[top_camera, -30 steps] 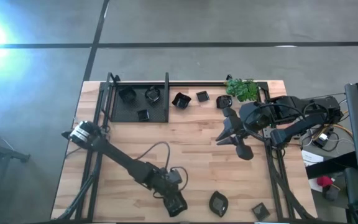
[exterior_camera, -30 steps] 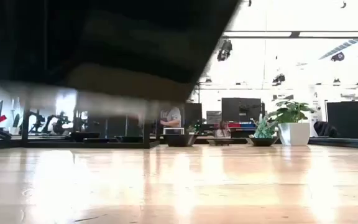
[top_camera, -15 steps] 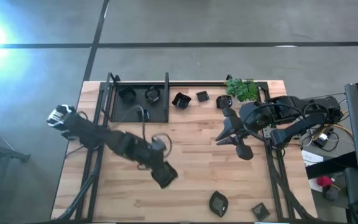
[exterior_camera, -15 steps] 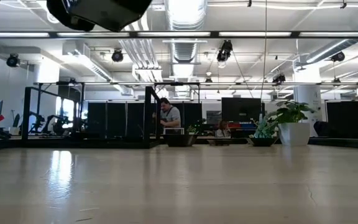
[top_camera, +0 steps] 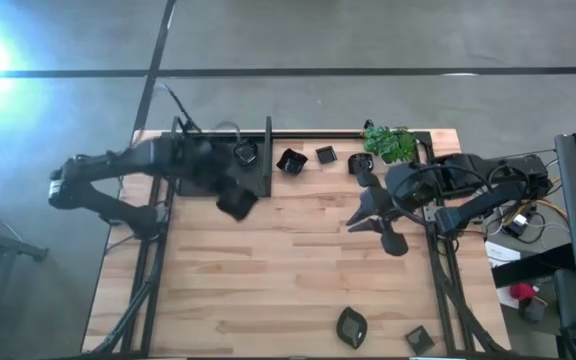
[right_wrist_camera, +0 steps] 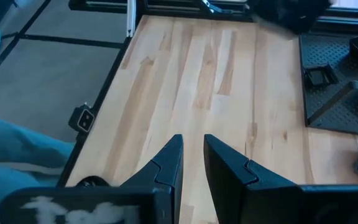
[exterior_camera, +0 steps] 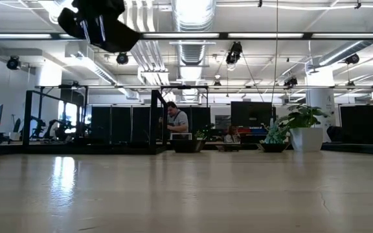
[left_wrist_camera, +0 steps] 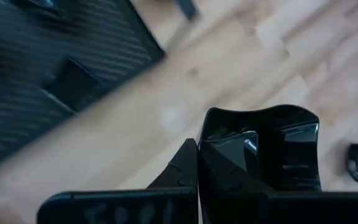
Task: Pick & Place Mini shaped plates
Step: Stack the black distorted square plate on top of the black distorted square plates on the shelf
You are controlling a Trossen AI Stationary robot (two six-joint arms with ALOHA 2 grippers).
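Note:
My left gripper (top_camera: pixel 236 200) hangs above the near edge of the black tray (top_camera: pixel 193 182), high over the table in the low view (exterior_camera: pixel 99 24), shut on a glossy black mini plate (left_wrist_camera: pixel 263 146). Three mini plates (top_camera: pixel 205 152) (top_camera: pixel 246 152) lie on the tray. Three more (top_camera: pixel 290 160) (top_camera: pixel 325 155) (top_camera: pixel 359 163) sit on the wood along the far edge. Another two (top_camera: pixel 351 326) (top_camera: pixel 419 339) lie by the near edge. My right gripper (top_camera: pixel 380 225) waits at the right side, open by a narrow gap (right_wrist_camera: pixel 192 163) and touching nothing. My left gripper holds the mini plate by its side wall (left_wrist_camera: pixel 207 146), pinched with one finger (left_wrist_camera: pixel 180 167) outside the wall and the other seemingly inside the hollow. The plate is lifted clear of the table, its hollow facing the wrist camera.
A small green plant (top_camera: pixel 390 143) stands at the far right corner beside the right arm. The tray has a dark upright frame (top_camera: pixel 268 150) along its right side. Bare wood spans the table's middle (top_camera: pixel 298 260). People show in the room behind (exterior_camera: pixel 175 123).
My left gripper, shut on the mini plate, has travelled from the table's near edge up and toward the far left, reaching the tray's near edge. The plate has gone with it, lifted clear. The right arm has kept still.

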